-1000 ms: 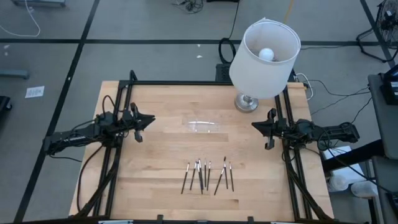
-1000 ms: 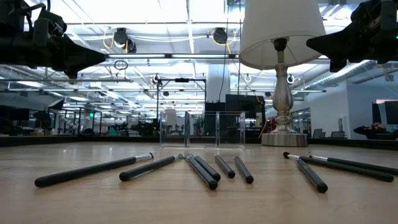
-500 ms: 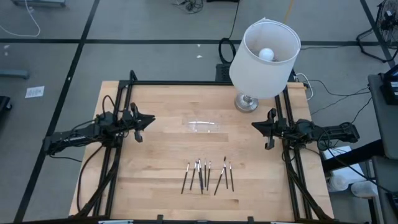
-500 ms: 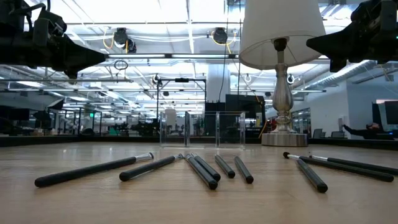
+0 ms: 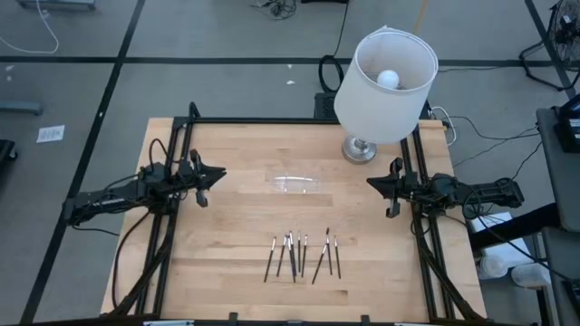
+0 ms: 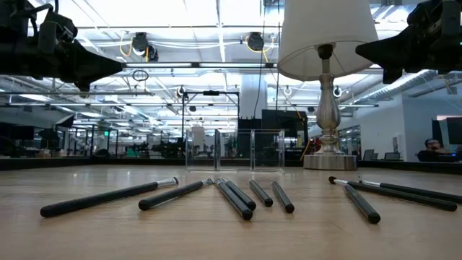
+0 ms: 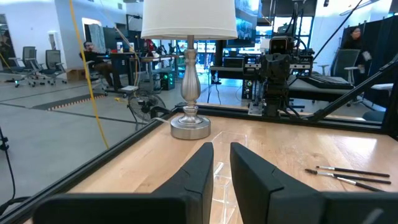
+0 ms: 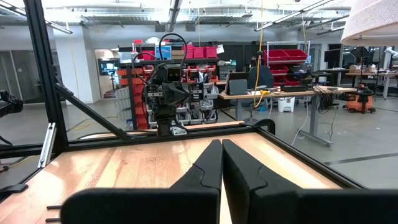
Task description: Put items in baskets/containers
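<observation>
From my remote seat I have the wooden table [image 5: 227, 272] under both arms, and the biggest obstacle on it is the lamp [image 5: 385, 86]: its white shade overhangs the table's 1 o'clock corner, and its silvery base [image 5: 360, 149] stands just beyond the right arm. The black frame rails [image 5: 186, 136] run along both sides and the far edge.

I count two arms, one lamp, one tray, and eight sticks, though the middle ones overlap and my count may be off by one.

The sticks [image 5: 302, 254] lie in a loose fan toward 6 o'clock from the table's centre, untouched, some with pale tips; in the low view they spread across the foreground [image 6: 232, 195]. The clear tray [image 5: 294, 184] sits near the table's middle, directly at 12 o'clock from the sticks and well apart from them, showing only glinting edges. Nothing lies between the two.

The left gripper [image 5: 217, 174] hangs at 9 o'clock from the tray, its fingers [image 7: 199, 171] a narrow slit apart, holding nothing. The right gripper [image 5: 373, 183] hangs at 3 o'clock, its fingers [image 8: 211, 163] pressed together, empty. Both hover above the wood and face each other across the tray.
</observation>
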You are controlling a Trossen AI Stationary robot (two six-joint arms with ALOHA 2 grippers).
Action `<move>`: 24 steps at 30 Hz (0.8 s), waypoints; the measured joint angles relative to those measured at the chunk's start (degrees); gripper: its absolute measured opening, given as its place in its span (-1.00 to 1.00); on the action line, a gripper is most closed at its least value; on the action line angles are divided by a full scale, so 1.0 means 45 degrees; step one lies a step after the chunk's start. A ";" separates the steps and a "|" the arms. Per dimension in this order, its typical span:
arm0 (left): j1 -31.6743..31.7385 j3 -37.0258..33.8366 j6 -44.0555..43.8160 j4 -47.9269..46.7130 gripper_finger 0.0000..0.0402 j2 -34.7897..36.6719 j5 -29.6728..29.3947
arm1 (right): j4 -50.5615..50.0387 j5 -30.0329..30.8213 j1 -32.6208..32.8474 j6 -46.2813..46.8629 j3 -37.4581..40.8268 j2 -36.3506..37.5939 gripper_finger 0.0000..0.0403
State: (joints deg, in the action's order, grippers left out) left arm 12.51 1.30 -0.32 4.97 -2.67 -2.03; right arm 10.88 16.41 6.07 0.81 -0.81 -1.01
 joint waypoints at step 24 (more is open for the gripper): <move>0.0000 0.0000 -0.0280 0.1170 -0.70 -0.0002 -0.0002 | 0.1924 -0.0368 0.0003 0.0702 0.0003 0.0003 -1.00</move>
State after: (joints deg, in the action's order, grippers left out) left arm 12.51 1.30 -1.58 10.24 -2.68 -2.04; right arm 19.54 14.75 6.08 3.97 -0.80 -0.99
